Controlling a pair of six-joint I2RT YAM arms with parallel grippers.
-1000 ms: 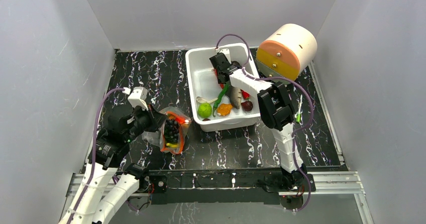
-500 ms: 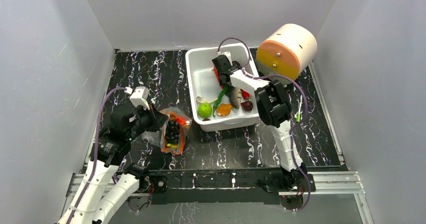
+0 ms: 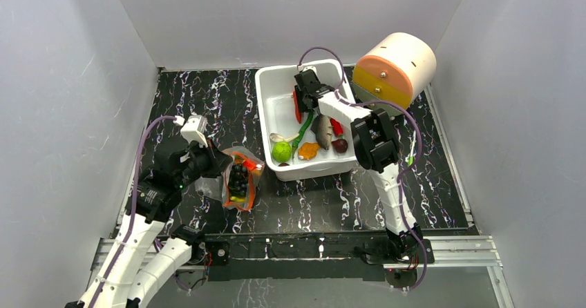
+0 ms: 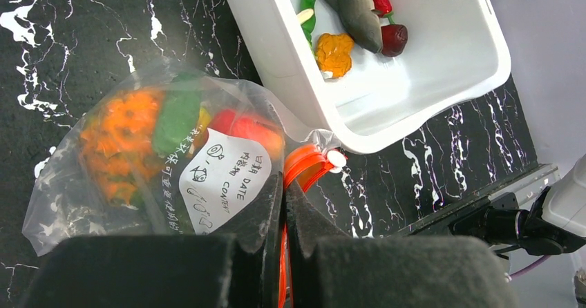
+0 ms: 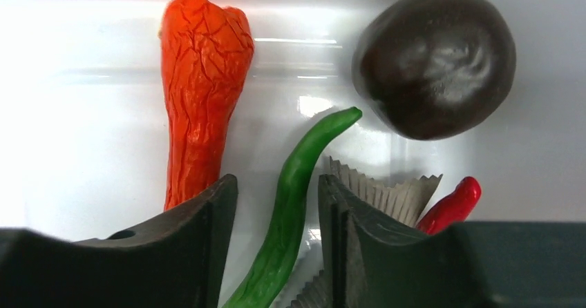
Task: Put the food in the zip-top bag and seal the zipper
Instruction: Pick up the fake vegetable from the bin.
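Observation:
The clear zip-top bag (image 3: 238, 180) lies left of the bin, holding dark grapes and orange, green and red toy food (image 4: 138, 142). My left gripper (image 4: 284, 190) is shut on its red-orange zipper (image 4: 304, 166) at the mouth edge; it also shows in the top view (image 3: 220, 170). My right gripper (image 5: 278, 184) is open inside the white bin (image 3: 266, 114), its jaws either side of a green chili (image 5: 290, 211) without gripping it. An orange-red pepper (image 5: 197, 94), a dark round fruit (image 5: 435, 63), a red chili (image 5: 452, 204) and the fish's tail (image 5: 387, 190) lie around it.
The bin also holds a lime (image 3: 281, 151), a grey fish (image 3: 323, 130), an orange piece (image 3: 308, 150) and a dark red apple (image 3: 339, 144). A cream, pink and yellow drum (image 3: 395, 70) stands behind the bin at the right. Grey walls close in both sides.
My left wrist has barely moved, still holding the bag's zipper. My right gripper has edged a little deeper into the bin. The bag has stayed put.

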